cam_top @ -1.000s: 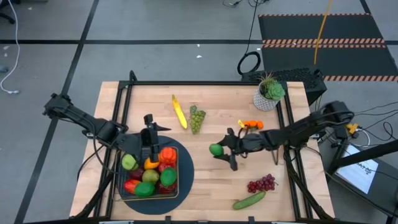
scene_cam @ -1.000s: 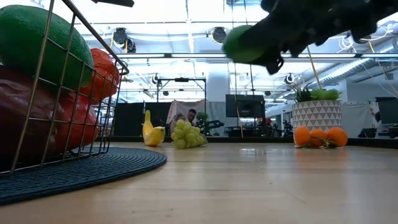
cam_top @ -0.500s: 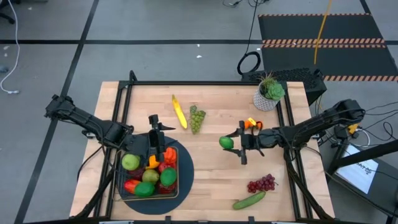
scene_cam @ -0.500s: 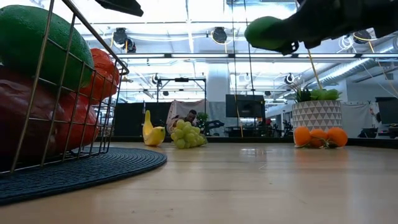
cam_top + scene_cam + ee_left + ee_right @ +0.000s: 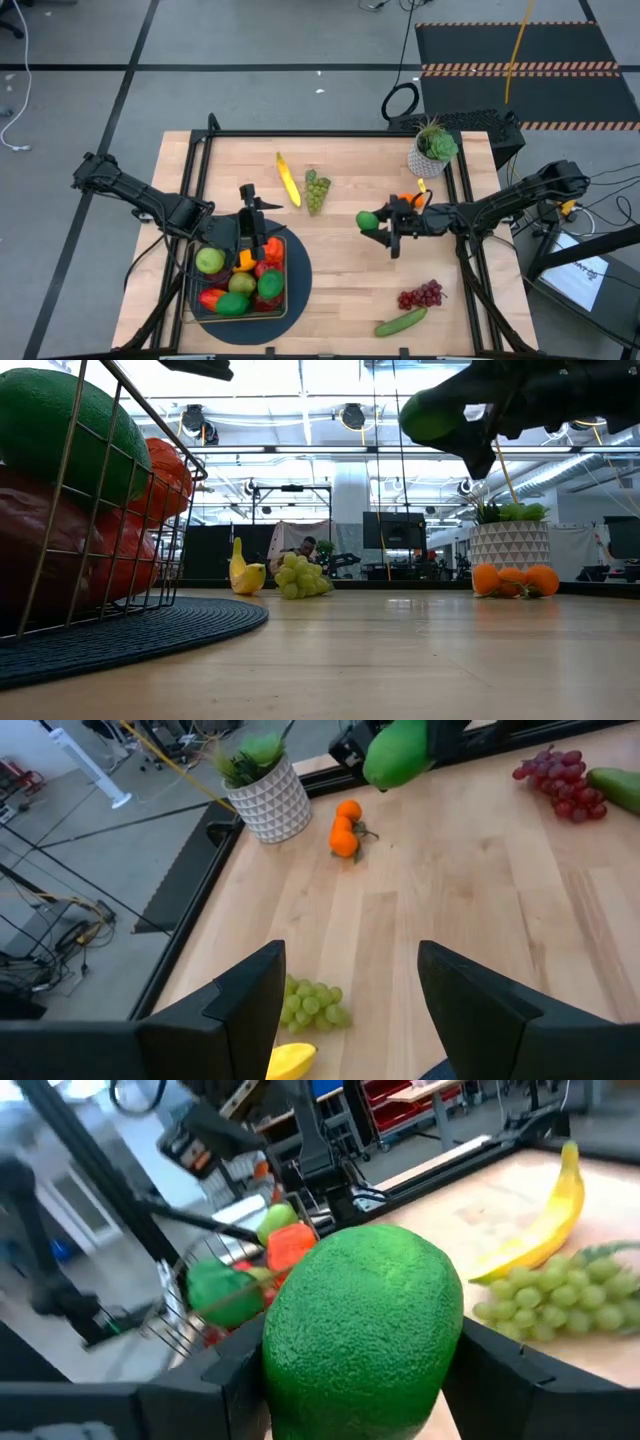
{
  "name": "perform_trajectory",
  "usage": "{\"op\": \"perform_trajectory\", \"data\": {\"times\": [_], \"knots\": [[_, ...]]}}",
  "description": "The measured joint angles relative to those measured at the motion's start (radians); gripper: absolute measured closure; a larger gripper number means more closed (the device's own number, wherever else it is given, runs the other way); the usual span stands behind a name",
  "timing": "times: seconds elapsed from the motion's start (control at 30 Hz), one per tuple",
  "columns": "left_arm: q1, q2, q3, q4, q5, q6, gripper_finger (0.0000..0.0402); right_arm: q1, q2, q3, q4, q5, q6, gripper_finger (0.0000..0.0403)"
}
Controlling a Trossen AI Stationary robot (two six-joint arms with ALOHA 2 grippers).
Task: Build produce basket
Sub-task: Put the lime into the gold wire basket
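- 2 grippers are showing: the right gripper (image 5: 385,230) is clamping a green lime (image 5: 367,220) between its fingers, raised above the table's middle, just beside the oranges (image 5: 410,199).
- Held against the lime (image 5: 362,1342), the right fingers are pressing its 2 sides; how deep the fruit sits in them is hard to judge.
- Over the basket's far edge, the left gripper (image 5: 252,222) is hanging with its fingers (image 5: 232,1010) standing apart and nothing between them.
- Sitting on the round dark mat (image 5: 298,275) at the table's left front, the basket (image 5: 283,300) is already holding several fruits and peppers.
- To do this step well, I judge the lime should travel level toward the basket, staying high enough to clear the rim and the waiting left gripper, then be lowered onto a free gap before being released.
- Lying outside are the banana (image 5: 288,180), green grapes (image 5: 317,190), purple grapes (image 5: 421,295) and cucumber (image 5: 401,321).
- Free spots inside the basket are hard to make out; the low view is cutting off its near side.
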Motion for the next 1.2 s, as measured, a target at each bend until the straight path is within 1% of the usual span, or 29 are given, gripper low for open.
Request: {"op": "perform_trajectory", "data": {"times": [0.2,0.3,0.43,0.6,0.67,0.73,0.8,1.07,1.2], "knots": [[0.000,0.000,0.000,0.010,0.033,-0.001,0.0174,0.000,0.000,-0.051,0.110,0.000,0.161,0.0175],[0.000,0.000,0.000,0.010,0.042,0.000,0.0174,0.000,0.000,-0.076,0.154,0.000,0.197,0.0175],[0.000,0.000,0.000,0.013,0.042,0.000,0.0174,0.000,0.000,-0.105,0.187,0.000,0.191,0.0175],[0.000,0.000,0.000,0.019,0.042,-0.011,0.0174,0.000,0.000,-0.124,0.191,0.003,0.136,0.0174],[-0.001,0.000,0.000,0.031,0.042,-0.011,0.0174,0.000,0.000,-0.124,0.194,0.022,0.109,0.0174],[-0.001,0.000,0.000,0.040,0.042,-0.008,0.0174,0.000,0.000,-0.124,0.214,0.022,0.035,0.0174],[-0.001,0.000,0.000,0.058,0.042,-0.005,0.0174,0.000,0.000,-0.124,0.229,0.021,-0.072,0.0174],[-0.001,0.000,0.000,0.094,0.042,0.023,0.0174,0.000,0.000,-0.124,0.235,0.022,-0.619,0.0174],[-0.001,0.000,0.000,0.095,0.042,0.023,0.0174,0.000,0.000,-0.124,0.234,0.021,-0.839,0.0174]]}}
